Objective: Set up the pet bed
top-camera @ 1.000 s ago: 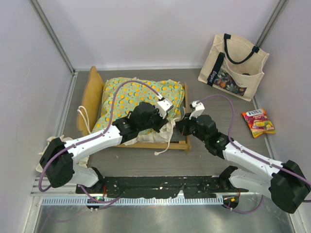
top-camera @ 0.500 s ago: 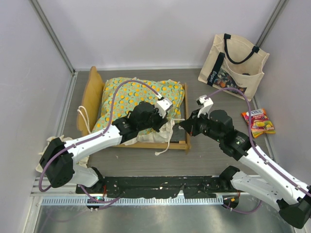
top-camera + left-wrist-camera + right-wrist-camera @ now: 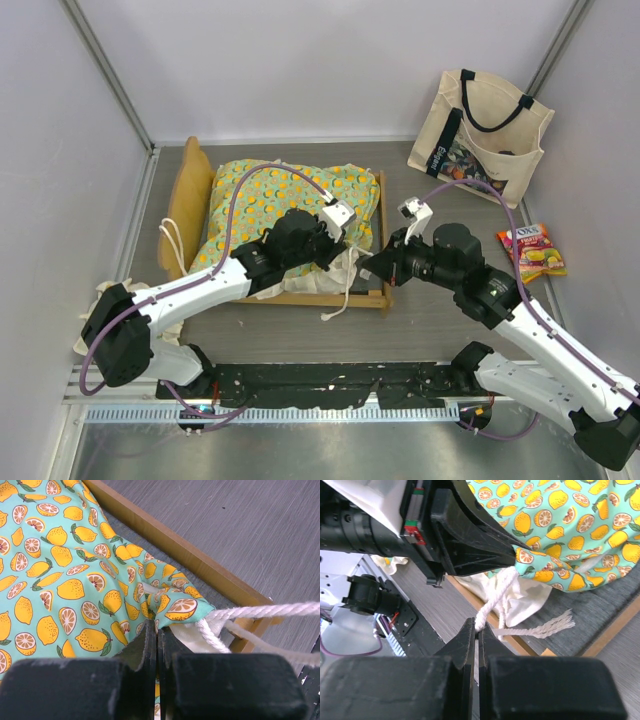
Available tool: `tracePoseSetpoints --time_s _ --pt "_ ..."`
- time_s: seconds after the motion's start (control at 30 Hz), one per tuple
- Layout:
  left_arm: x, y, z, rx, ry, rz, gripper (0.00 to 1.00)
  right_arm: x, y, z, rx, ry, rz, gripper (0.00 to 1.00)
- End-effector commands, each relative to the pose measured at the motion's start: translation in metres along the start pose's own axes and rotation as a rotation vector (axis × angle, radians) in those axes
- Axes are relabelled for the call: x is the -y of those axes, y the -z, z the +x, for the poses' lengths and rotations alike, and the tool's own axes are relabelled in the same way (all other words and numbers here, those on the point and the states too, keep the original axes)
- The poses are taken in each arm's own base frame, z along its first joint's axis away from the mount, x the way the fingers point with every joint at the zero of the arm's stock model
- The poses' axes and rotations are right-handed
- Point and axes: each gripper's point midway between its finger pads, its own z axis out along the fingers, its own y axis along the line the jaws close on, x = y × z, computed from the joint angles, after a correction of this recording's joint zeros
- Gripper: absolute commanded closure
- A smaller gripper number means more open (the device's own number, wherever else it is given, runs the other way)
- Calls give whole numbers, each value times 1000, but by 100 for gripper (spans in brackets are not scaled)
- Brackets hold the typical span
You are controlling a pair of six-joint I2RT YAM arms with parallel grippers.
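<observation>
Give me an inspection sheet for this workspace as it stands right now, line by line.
Surface: grey wood-grain table.
Job's things: light-wood pet bed frame; lemon-print cushion lying in it, bunched at the near right corner; white tie cord hanging out there.
Clutter: cream tote bag standing at the far right corner; snack packet near it.
Tools: left tool shut on the cushion's corner; right tool shut on the tie cord.
Cables: purple cable arcs over the cushion; second purple cable loops near the tote bag.
Surroundings: white walls on three sides.
</observation>
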Motion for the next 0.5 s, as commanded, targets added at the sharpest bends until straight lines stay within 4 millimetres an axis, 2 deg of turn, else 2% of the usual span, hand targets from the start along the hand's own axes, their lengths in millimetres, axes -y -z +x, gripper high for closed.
tracePoseSetpoints --time_s 0.0,0.13,0.23,0.3,0.47 --pt "-6 6 -25 87 -3 -26 100 -36 8 -36 105 4 -142 99" --pt "-6 7 -25 84 -4 -27 100 -47 12 -42 132 -9 -191 99" --pt "-7 7 -24 82 -5 -29 100 -42 13 -45 146 0 -161 99" --pt "-6 6 -24 82 -5 -27 100 -26 7 -34 105 2 -93 99" --pt "-6 6 -21 75 -5 -23 100 -2 -11 -3 44 -9 -33 99"
